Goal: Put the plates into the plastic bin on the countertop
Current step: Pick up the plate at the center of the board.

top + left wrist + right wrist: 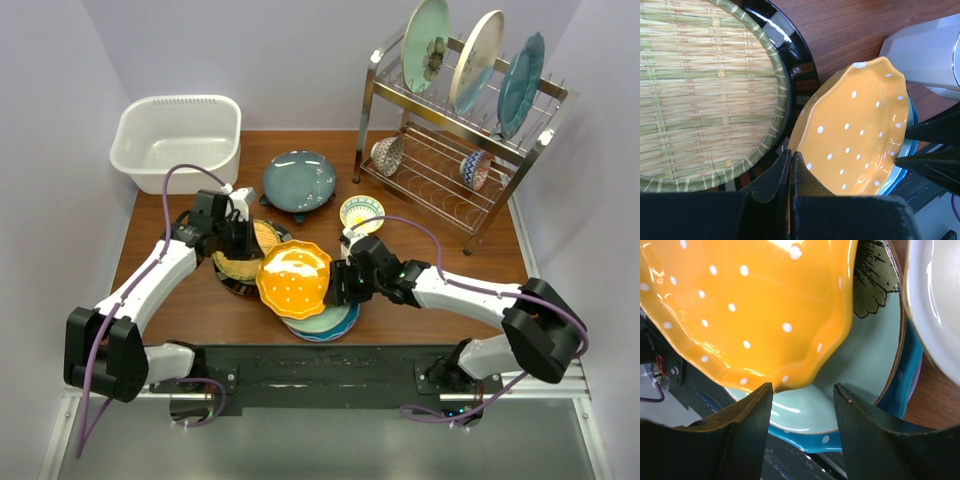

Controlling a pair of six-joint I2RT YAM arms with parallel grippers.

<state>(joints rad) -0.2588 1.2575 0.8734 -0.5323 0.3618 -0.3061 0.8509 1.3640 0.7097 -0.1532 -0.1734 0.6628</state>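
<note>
The orange scalloped white-dotted plate is tilted above a stack near the table's front. My left gripper is shut on its left rim; in the left wrist view the jaws pinch the plate's edge. My right gripper is open at the plate's right edge; the rim hangs just above its spread fingers. Under it lie the pale green floral plate and the blue dotted plate. The black-rimmed woven plate lies beside it to the left. The white plastic bin stands at the back left.
A dark teal plate lies mid-table. A small patterned bowl sits close to the right arm. The steel wire dish rack at the back right holds three upright plates and two bowls. The countertop is reddish-brown wood.
</note>
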